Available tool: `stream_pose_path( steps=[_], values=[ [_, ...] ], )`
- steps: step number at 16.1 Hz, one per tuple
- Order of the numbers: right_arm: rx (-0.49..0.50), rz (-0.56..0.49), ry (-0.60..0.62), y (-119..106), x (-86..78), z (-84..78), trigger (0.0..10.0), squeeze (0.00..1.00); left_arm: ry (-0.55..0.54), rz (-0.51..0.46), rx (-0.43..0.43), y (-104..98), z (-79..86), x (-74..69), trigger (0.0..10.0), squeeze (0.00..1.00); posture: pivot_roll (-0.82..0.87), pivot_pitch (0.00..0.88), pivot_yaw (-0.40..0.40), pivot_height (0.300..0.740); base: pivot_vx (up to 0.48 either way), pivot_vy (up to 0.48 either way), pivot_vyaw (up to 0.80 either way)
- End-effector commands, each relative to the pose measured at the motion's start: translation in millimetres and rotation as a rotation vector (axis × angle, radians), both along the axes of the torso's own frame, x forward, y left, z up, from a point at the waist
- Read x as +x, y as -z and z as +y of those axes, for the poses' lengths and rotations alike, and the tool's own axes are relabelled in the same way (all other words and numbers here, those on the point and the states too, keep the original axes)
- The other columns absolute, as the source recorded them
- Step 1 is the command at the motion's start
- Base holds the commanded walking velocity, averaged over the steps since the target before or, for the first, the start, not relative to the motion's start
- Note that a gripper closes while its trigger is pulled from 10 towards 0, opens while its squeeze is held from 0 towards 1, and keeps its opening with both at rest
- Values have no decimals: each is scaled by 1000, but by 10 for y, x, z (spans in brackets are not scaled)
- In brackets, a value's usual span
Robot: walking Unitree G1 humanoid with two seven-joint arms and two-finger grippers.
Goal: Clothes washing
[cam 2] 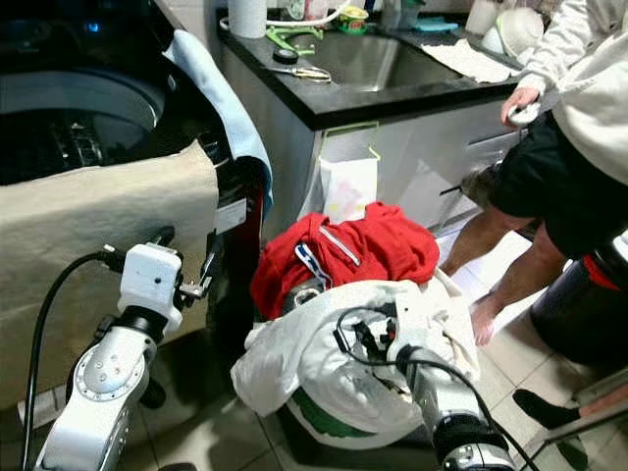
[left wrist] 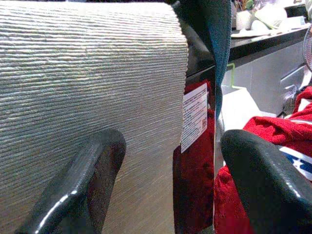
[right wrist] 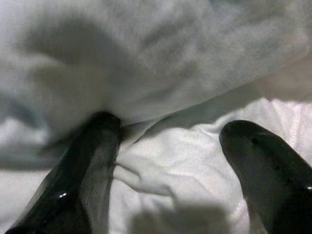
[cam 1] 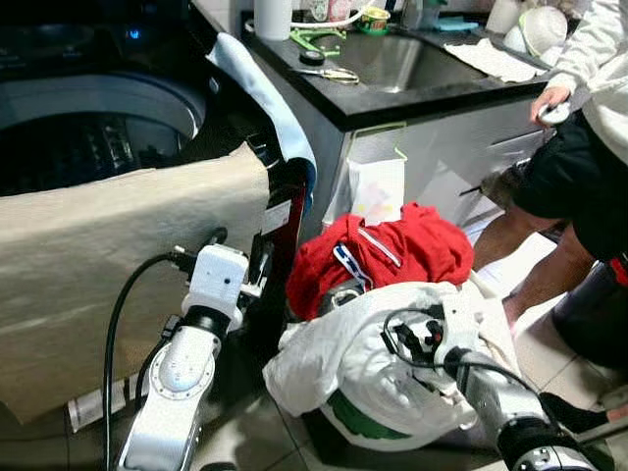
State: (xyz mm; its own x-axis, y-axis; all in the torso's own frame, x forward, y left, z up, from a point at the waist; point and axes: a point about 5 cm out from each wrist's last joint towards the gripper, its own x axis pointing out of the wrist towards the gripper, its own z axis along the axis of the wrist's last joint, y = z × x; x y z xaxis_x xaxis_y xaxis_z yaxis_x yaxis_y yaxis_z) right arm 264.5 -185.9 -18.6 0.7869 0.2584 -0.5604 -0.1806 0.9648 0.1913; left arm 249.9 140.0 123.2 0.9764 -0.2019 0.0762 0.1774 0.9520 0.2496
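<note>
We see the right claw pressed down into the crumpled white cotton garment that tops the laundry heap, its two black fingers spread wide with folds of that cloth between them; nothing is pinched. The heap sits on the tiled floor in a white basket with a green band, and a red fleece garment with a blue-and-white striped trim lies on it just behind the white one.

The left claw is raised beside the front corner of the black top-loading washing machine, fingers wide apart and gripping nothing. One finger is in front of the beige ribbed towel that hangs over the machine's front edge. A light blue cloth hangs over the machine's right edge.

Beyond the heap, a dark counter with a steel sink carries scissors and dishes. A person in black shorts stands at its far right end, one hand holding a small white object.
</note>
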Motion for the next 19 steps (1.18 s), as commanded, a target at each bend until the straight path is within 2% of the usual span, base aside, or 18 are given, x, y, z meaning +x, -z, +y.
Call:
stream_pose_path(
  steps=[1,2,3,5,10,14,19],
  values=[
    [-83,11,-26,64,-70,-74,10000,0,-6,-12,-2,-40,-10,5,10000,0,179,0,-124,740,0,0,0],
    [-111,36,-24,115,-119,-94,10000,0,-5,-12,-2,-42,-16,7,10000,0,180,0,-124,740,0,0,0],
    [-152,63,-15,157,-161,-133,0,0,-3,-15,-2,-48,-21,13,10000,0,178,0,-123,740,0,0,0],
    [-151,103,-29,208,-215,-143,0,0,2,-15,0,-49,-27,20,10000,0,171,0,-116,740,0,0,0],
    [-173,121,-2,267,-283,-189,0,0,11,-18,2,-53,-42,34,10000,0,172,0,-114,740,0,0,0],
    [-148,90,-5,227,-228,-164,0,0,9,-18,1,-54,-44,37,10000,0,172,0,-116,740,0,0,0],
    [-174,89,2,217,-213,-204,0,0,11,-18,1,-49,-54,51,10000,0,172,0,-117,740,0,0,0]
  ],
)
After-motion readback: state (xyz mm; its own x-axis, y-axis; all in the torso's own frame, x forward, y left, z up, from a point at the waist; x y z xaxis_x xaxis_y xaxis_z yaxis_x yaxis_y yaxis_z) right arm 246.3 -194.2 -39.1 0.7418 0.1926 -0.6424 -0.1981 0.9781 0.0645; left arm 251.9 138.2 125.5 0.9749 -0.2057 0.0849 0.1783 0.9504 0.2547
